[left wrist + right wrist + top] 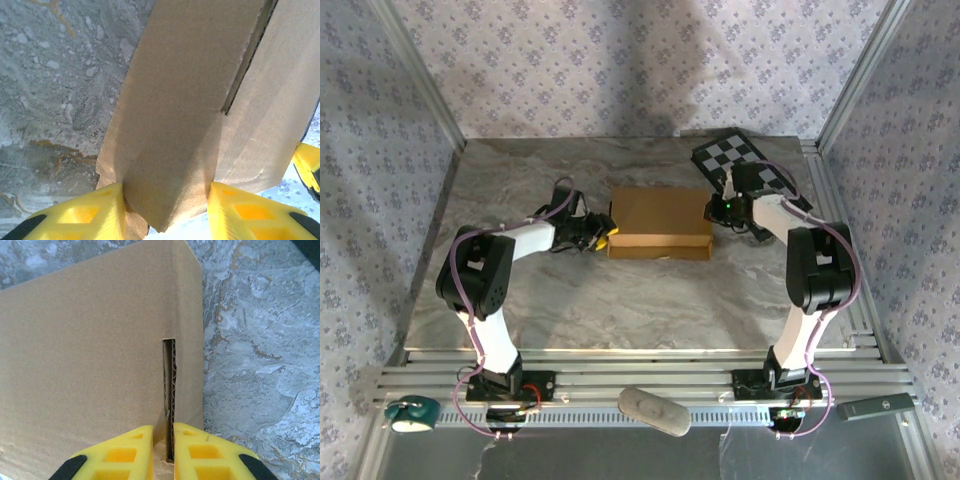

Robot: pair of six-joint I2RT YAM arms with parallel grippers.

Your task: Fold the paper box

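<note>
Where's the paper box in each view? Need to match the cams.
Top external: paper box, table centre.
Left wrist: paper box, centre to right edge.
Right wrist: paper box, left and centre.
Shared landmark: grey marble tabletop, beside it everywhere.

The paper box (660,215) is matt, fibrous corrugated cardboard; the table (620,300) beneath is smooth, marble-patterned, faintly glossy.
</note>
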